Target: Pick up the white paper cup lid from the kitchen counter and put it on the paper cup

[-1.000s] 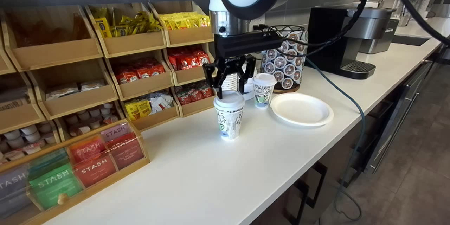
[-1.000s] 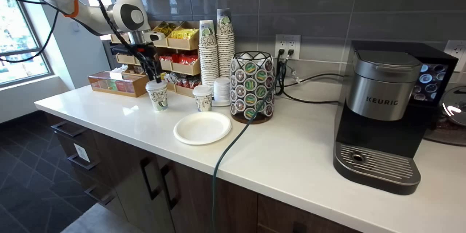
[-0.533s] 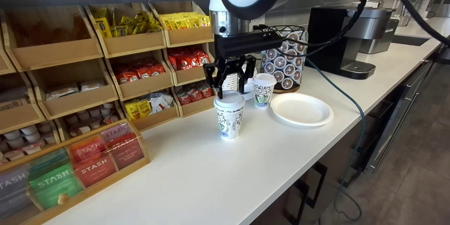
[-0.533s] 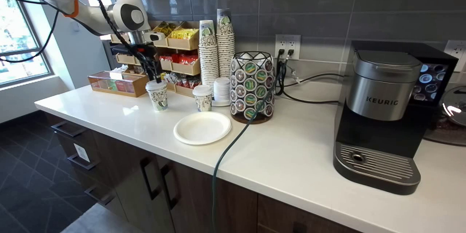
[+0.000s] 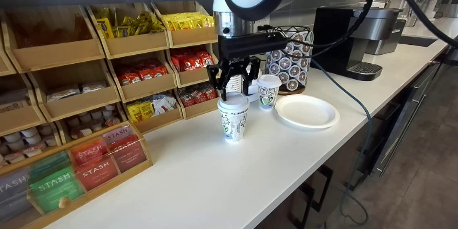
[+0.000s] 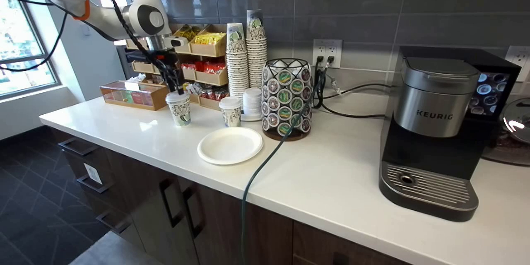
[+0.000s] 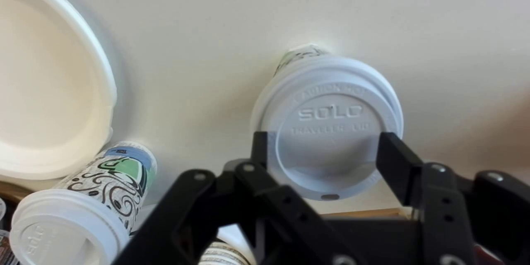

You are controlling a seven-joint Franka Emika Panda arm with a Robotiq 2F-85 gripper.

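Note:
The white paper cup lid (image 7: 333,112) sits on top of the paper cup (image 5: 234,125), covering its mouth. In the wrist view only a strip of the patterned cup wall (image 7: 302,52) shows past the lid's rim. My gripper (image 5: 234,95) points down over the lid, one finger on each side of its raised top. Both fingers (image 7: 259,145) hang over the lid's edges, and the gripper is part open, not shut on it. The cup stands upright on the kitchen counter (image 5: 200,182). How tightly the lid fits around the cup rim cannot be told.
A second lidded cup (image 6: 231,112) and a white plate (image 6: 230,145) stand nearby. Behind are a lid stack (image 6: 252,101), tall cup stacks (image 6: 237,62) and a pod holder (image 6: 286,99). Condiment bins (image 5: 137,46) and a tea box (image 5: 93,164) line the wall side; a cable (image 6: 269,159) crosses the counter.

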